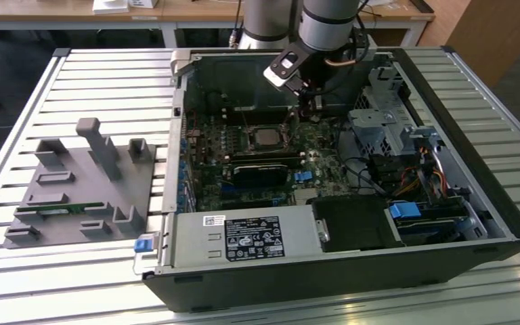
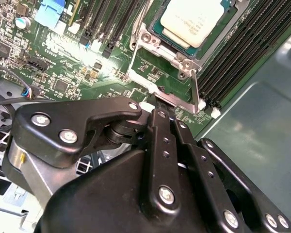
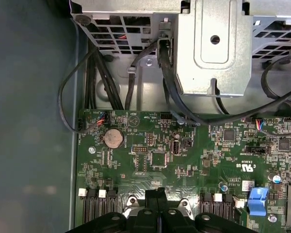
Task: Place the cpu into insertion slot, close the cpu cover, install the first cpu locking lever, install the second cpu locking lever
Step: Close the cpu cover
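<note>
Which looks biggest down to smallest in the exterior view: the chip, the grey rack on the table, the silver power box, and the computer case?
Largest to smallest in the exterior view:
1. computer case
2. grey rack
3. silver power box
4. chip
The rack and power box look alike in width, but the rack covers more of the picture.

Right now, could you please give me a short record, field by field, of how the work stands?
cpu: silver top lies bare in the socket
cpu cover: standing open beside the cpu
end effector: shut, tips just beside the cover's edge
motherboard: green, inside the open computer case
computer case: on a slatted table
</note>
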You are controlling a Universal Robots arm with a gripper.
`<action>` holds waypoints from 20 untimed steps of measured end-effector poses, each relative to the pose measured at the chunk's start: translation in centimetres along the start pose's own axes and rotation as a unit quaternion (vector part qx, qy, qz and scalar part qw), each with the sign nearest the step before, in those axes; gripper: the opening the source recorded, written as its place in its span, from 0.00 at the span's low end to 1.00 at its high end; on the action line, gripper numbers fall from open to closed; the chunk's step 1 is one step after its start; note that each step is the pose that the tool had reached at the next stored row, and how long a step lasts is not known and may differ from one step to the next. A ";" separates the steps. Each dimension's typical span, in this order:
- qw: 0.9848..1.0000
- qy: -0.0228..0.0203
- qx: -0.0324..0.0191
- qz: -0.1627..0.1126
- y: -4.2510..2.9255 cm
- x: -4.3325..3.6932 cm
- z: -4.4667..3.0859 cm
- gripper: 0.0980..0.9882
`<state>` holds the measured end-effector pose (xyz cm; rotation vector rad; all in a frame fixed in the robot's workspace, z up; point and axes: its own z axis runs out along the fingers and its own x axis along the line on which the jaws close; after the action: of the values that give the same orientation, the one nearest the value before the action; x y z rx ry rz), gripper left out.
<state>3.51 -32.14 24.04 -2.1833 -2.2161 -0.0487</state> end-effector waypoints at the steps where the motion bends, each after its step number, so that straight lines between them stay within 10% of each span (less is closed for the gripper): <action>1: 1.000 0.000 0.000 0.000 -0.03 0.00 0.00 0.01; 20: 1.000 0.000 0.000 0.000 -1.57 0.02 0.00 0.01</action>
<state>1.94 -32.14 24.04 -2.1833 -2.2160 -0.0487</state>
